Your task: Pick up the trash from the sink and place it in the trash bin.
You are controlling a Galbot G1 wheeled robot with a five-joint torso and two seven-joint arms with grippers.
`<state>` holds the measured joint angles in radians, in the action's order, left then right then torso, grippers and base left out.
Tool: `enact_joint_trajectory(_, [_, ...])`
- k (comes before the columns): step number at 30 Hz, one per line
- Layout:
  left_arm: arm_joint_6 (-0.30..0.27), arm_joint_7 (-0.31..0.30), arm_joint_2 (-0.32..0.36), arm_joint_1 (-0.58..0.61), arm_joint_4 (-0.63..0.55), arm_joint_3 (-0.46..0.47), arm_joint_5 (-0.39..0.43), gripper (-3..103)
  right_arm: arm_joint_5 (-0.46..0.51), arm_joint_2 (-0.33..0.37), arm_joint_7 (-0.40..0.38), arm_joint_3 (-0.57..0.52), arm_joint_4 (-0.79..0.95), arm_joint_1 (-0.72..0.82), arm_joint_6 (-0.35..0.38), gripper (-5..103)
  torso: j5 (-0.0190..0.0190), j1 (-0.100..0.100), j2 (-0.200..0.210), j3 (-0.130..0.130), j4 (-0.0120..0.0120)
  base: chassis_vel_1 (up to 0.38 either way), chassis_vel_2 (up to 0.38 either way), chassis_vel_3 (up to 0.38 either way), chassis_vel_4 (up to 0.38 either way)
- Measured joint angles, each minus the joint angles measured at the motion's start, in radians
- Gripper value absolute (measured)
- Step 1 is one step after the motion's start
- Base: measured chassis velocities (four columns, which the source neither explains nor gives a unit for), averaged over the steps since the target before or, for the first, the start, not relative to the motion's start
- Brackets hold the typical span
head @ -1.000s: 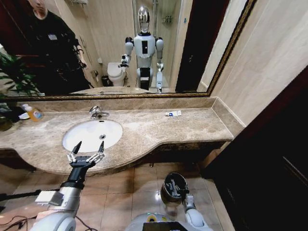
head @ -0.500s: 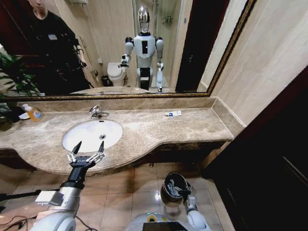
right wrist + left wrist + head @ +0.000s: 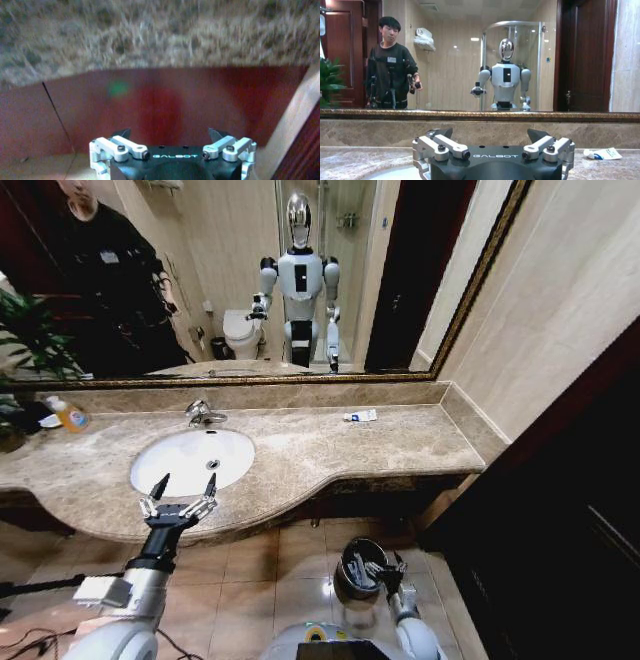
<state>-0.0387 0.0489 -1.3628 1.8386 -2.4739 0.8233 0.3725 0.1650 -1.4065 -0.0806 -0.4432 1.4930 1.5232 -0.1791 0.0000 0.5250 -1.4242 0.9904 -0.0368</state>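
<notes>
The white oval sink [image 3: 190, 461] lies in the beige marble counter, and I see no litter in its basin. My left gripper [image 3: 181, 492] hangs open over the counter's front edge just before the sink; in the left wrist view this gripper [image 3: 490, 133] is empty and faces the mirror. On the floor below stands the small dark trash bin [image 3: 350, 585] with a shiny rim, and pale bits of trash [image 3: 355, 564] lie inside it. My right gripper [image 3: 388, 572] sits at the bin's right rim. In the right wrist view it [image 3: 170, 133] is open and empty.
A chrome tap [image 3: 201, 413] stands behind the sink. A white tube [image 3: 360, 416] lies on the counter to the right, and an orange-liquid bottle [image 3: 69, 416] stands at the far left by a plant. A dark cabinet panel [image 3: 165, 105] lies under the counter.
My right gripper has risen a little at the bin and opened fully. The left arm has not moved.
</notes>
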Motion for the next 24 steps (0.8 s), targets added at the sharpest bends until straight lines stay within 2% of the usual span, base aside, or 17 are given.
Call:
enact_joint_trajectory(10, [0.000,0.000,0.000,0.000,0.000,0.000,0.000,100,-0.007,0.016,-0.001,-0.019,0.184,0.044,0.016,100,0.0000,0.000,0.000,0.000,0.0000,0.000,0.000,0.000,0.000])
enact_joint_trajectory(12, [0.000,0.000,0.000,0.000,0.000,0.000,0.000,100,0.007,0.019,-0.003,-0.008,0.278,0.056,0.055,100,0.0000,0.000,0.000,0.000,0.0000,0.000,0.000,0.000,0.000])
enact_joint_trajectory(15, [0.000,0.000,0.000,0.000,0.000,0.000,0.000,100,0.012,0.023,-0.010,0.003,0.329,0.057,0.075,100,0.0000,0.000,0.000,0.000,0.0000,0.000,0.000,0.000,0.000])
enact_joint_trajectory(18, [0.000,0.000,0.000,0.000,0.000,0.000,0.000,100,0.022,0.051,-0.032,0.033,0.439,0.025,0.132,100,-0.0001,0.000,0.000,0.000,0.0000,0.000,0.000,0.000,0.000])
enact_joint_trajectory(24, [0.000,0.000,0.000,0.000,0.000,0.000,0.000,100,0.027,0.080,-0.084,0.068,0.521,-0.046,0.214,100,-0.0001,0.000,0.000,0.000,0.0001,0.000,0.000,0.000,0.000])
